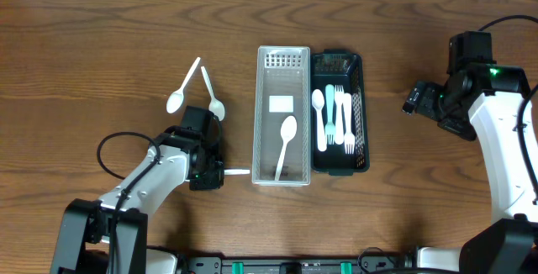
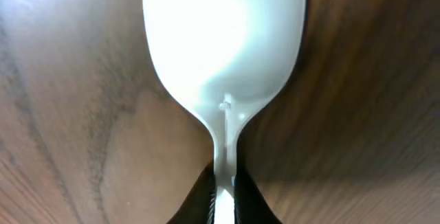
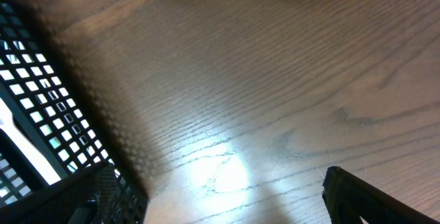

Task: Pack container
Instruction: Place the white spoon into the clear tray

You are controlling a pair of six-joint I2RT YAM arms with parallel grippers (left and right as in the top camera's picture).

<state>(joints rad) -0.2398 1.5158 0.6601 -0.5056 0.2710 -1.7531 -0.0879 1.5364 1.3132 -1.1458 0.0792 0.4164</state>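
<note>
Left gripper (image 2: pixel 223 183) has its jaws pinched tight on the neck of a white plastic spoon (image 2: pixel 223 38). The bowl sticks out just past the tips, low over the wood surface (image 1: pixel 101 39). From overhead the gripper sits just left of the white basket (image 1: pixel 262 114), with a bit of the spoon poking right toward it. That basket holds a single spoon (image 1: pixel 286 139). The black basket (image 1: pixel 363 114) touching its right side has cutlery (image 1: pixel 334 118) in it. Two loose spoons (image 1: pixel 176 100) lie just beyond the left gripper, on its far side. Right gripper (image 3: pixel 216 196): jaws wide apart, nothing in them, over bare surface right of the black basket.
</note>
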